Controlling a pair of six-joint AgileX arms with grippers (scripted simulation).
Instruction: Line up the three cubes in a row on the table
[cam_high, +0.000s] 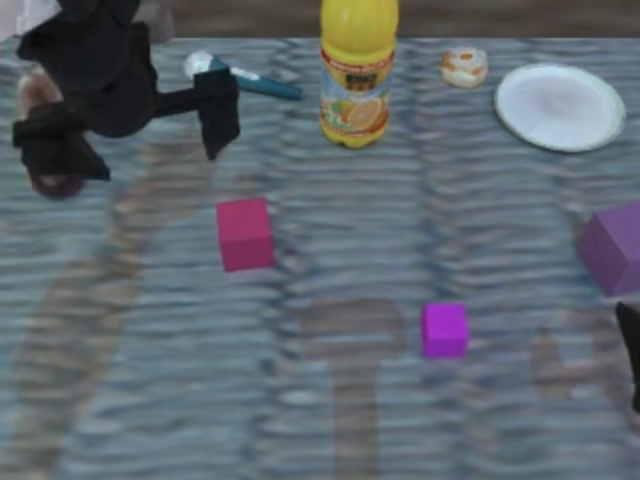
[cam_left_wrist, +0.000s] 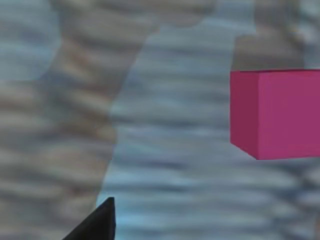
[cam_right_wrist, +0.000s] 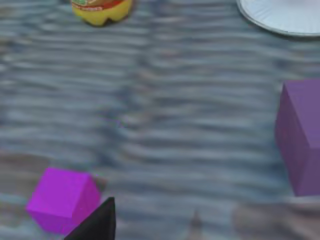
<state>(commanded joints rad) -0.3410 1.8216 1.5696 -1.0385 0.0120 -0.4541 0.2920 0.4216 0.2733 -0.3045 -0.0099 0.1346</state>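
Note:
Three cubes lie apart on the table (cam_high: 330, 420). The crimson-pink cube (cam_high: 245, 234) is left of centre, and also shows in the left wrist view (cam_left_wrist: 275, 112). The small magenta cube (cam_high: 444, 330) (cam_right_wrist: 62, 200) sits right of centre, nearer the front. The large purple cube (cam_high: 612, 247) (cam_right_wrist: 300, 137) is at the right edge. My left gripper (cam_high: 215, 120) hovers at the back left, behind the crimson cube, open and empty; one fingertip (cam_left_wrist: 97, 225) shows. My right gripper (cam_high: 630, 360) is at the right edge, in front of the purple cube, open and empty.
An orange juice bottle (cam_high: 357, 75) stands at the back centre. A white plate (cam_high: 559, 106) and a small pastry (cam_high: 464, 66) lie back right. A teal-handled utensil (cam_high: 245, 78) lies beside the left gripper. The table's dark wood edge (cam_high: 250, 18) runs along the back.

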